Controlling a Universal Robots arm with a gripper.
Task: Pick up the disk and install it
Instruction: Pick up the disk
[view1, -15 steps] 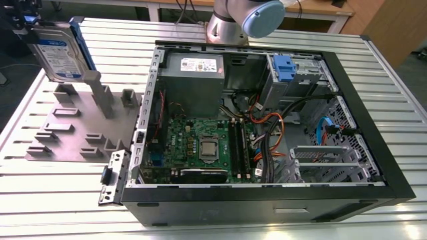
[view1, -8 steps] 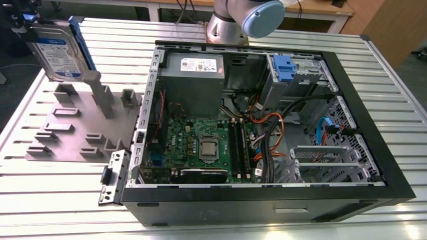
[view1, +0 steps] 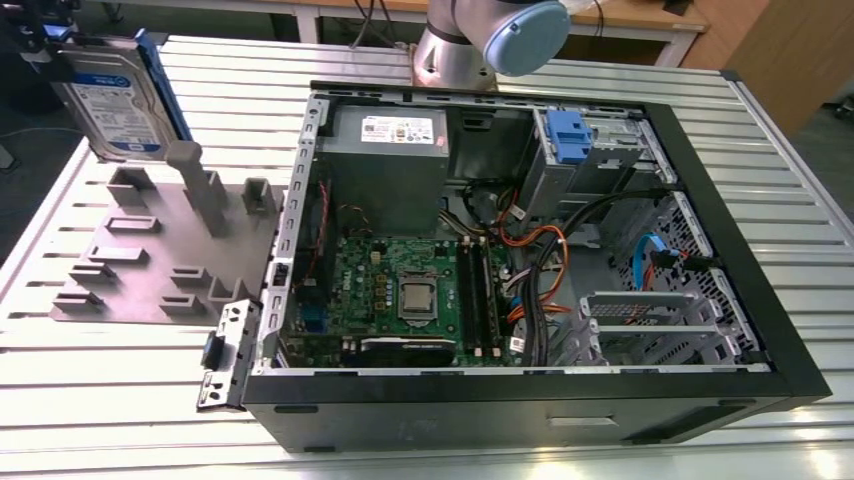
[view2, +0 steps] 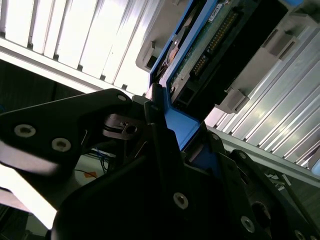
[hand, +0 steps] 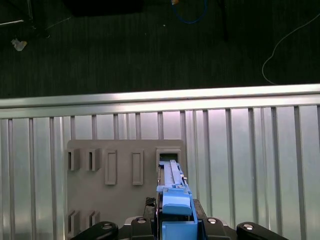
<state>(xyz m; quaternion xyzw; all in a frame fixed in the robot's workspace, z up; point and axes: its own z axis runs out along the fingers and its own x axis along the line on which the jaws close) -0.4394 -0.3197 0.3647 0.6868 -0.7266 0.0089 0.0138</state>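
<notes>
The disk (view1: 118, 100) is a silver drive with a white-and-blue label and a blue frame. It hangs upright at the exterior view's far left, just above the tallest posts of the grey slotted holder (view1: 147, 250). My gripper (view1: 47, 45) is shut on its blue end handle from above. In the first wrist view the disk (hand: 172, 182) appears edge-on, its lower end over a slot of the holder (hand: 125, 190), with the gripper (hand: 175, 227) clamped on the handle. In the second wrist view black fingers (view2: 155, 130) press against the blue handle (view2: 180, 127).
An open black computer case (view1: 727, 210) lies on the slatted aluminium table (view1: 80, 400), to the exterior view's right of the holder. Inside it sit a motherboard, cables and another blue-tabbed drive (view1: 570, 135) in a grey cage. The arm's base (view1: 467, 50) stands behind the case.
</notes>
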